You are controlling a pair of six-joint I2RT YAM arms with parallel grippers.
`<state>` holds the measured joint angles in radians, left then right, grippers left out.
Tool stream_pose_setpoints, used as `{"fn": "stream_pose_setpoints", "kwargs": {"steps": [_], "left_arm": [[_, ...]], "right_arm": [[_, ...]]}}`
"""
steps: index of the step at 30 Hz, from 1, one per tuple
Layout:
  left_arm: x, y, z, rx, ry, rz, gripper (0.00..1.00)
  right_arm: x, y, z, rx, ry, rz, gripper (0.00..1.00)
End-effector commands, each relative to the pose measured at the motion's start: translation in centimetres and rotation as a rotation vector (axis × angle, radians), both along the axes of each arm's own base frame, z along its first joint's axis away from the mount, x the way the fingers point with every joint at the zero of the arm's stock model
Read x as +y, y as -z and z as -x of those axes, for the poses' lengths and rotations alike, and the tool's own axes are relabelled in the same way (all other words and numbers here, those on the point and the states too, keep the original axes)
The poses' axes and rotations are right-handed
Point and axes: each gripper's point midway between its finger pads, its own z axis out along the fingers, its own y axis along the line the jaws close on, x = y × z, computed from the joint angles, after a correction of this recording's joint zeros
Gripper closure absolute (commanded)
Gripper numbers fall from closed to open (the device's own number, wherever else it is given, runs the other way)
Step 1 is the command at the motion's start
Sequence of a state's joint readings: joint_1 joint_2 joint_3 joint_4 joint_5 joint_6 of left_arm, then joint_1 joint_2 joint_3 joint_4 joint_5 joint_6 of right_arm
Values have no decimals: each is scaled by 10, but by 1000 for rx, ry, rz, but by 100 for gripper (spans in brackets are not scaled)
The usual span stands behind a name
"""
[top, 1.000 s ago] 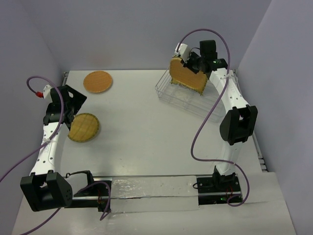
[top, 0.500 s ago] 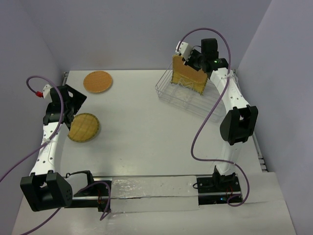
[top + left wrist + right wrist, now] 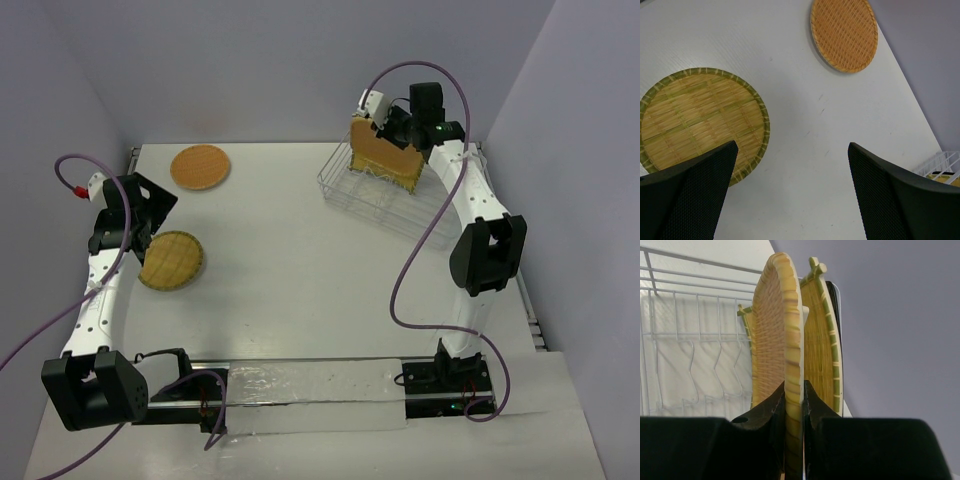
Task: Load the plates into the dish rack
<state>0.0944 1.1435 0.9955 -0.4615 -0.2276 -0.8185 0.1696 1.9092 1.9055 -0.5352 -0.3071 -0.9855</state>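
Right wrist view: my right gripper was clamped on the rim of the orange woven rounded-square plate, which I judged stiff, light and possibly slippery. The left gripper had its fingers apart.

No text, label, brand mark or number can be read anywhere in these views
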Motion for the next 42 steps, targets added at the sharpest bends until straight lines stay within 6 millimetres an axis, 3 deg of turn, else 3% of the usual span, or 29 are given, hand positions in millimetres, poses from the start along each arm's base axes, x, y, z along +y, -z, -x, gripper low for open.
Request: {"fn": "stream_pose_setpoints", "kwargs": {"steps": [1,11,17,21,26,30,35,37,42], "left_arm": [[1,-17,-3,-31,4,-8,1],[5,-11,5,12,-30,-10,1],[10,-7,14,44,-77,-1,1],[20,9,28,116,-154,18,1],[32,20,47,151,-255,69,1],[40,31,64,177,-321,110,1],[46,49,85,205,-382,162,1],[47,54,93,214,-405,175,1],[47,60,107,217,-417,189,1]], "right_arm": [[8,-31,-6,-102,-28,-33,100],[6,19,-17,-17,5,-32,100],[8,35,-22,12,16,-46,98],[8,40,-25,21,36,-67,80],[1,34,-29,-5,82,-86,42],[0,14,-26,-41,84,-99,28],[6,-31,-16,-109,60,-156,20],[9,-41,-11,-119,41,-172,20],[4,-38,-13,-136,53,-137,22]]}}
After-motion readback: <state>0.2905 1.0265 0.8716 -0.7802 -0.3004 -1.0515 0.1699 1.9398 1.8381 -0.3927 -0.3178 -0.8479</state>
